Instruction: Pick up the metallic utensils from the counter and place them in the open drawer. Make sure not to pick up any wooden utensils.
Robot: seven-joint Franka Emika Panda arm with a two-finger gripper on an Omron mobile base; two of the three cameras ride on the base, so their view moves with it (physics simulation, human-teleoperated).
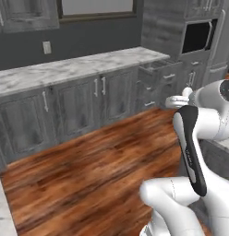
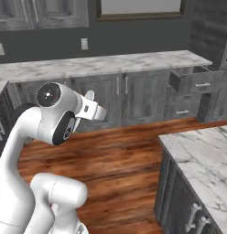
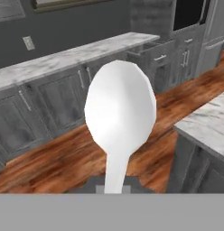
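my arm is folded up high over the wood floor (image 1: 88,161), with its elbow bent and the hand reaching forward toward the far cabinets. in the left base view the hand pokes out from behind the big white joint, level with the drawer row. in the right base view the hand sticks out to the right of the round joint.

the gripper (image 3: 114,188) is clenched on the stem of a pale silvery spoon (image 3: 120,119). the spoon stands straight up in front of my hand camera, its wide bowl at the top and its thin stem going down between the fingers. i cannot make out the finger tips themselves.

the open drawer (image 2: 194,78) is pulled out at the right end of the long worktop (image 2: 101,63) across the room. the counter (image 2: 202,157), white marble with grey lines, sits near me on the right, well apart from the drawer.
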